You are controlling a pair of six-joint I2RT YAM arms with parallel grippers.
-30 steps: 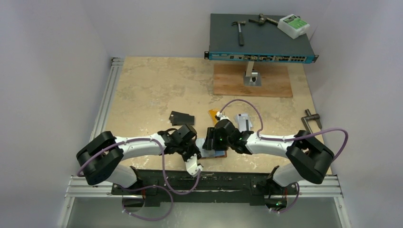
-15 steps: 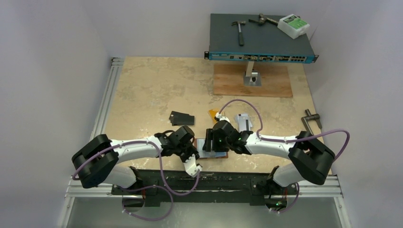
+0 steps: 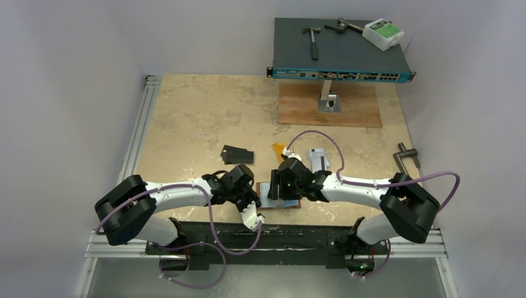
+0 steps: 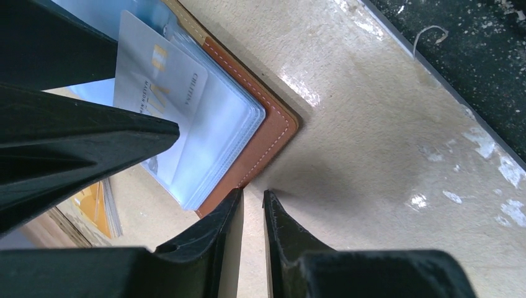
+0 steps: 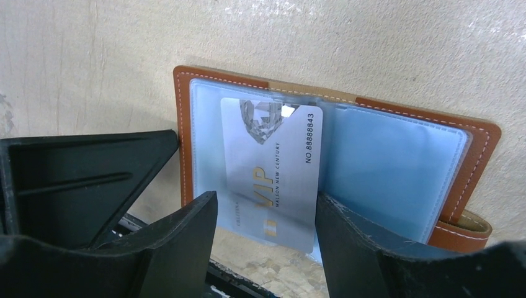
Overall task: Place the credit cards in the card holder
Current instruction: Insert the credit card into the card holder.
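Note:
The card holder (image 5: pixel 485 149) lies open near the table's front edge, brown leather with light blue sleeves (image 3: pixel 265 192). A silvery white credit card (image 5: pixel 273 161) marked VIP sits partly inside a left-hand sleeve, also seen in the left wrist view (image 4: pixel 158 81). My right gripper (image 5: pixel 265 202) straddles its free end, open a little wider than the card, with a gap at the left finger. My left gripper (image 4: pixel 253 194) is all but shut and empty, its tips at the holder's brown corner (image 4: pixel 273 133). Black cards (image 3: pixel 238 154), a gold-orange card (image 3: pixel 278 149) and a silvery card (image 3: pixel 317 155) lie farther back.
A network switch (image 3: pixel 341 59) on a stand at the back carries hammers and a white box, above a wooden board (image 3: pixel 329 105). A metal handle (image 3: pixel 406 155) lies at the right edge. A black rail (image 3: pixel 260 236) runs along the near edge, close to both grippers.
The left gripper has drawn back a little to the left, so more of the holder's left edge shows between the two grippers. The right gripper has barely shifted.

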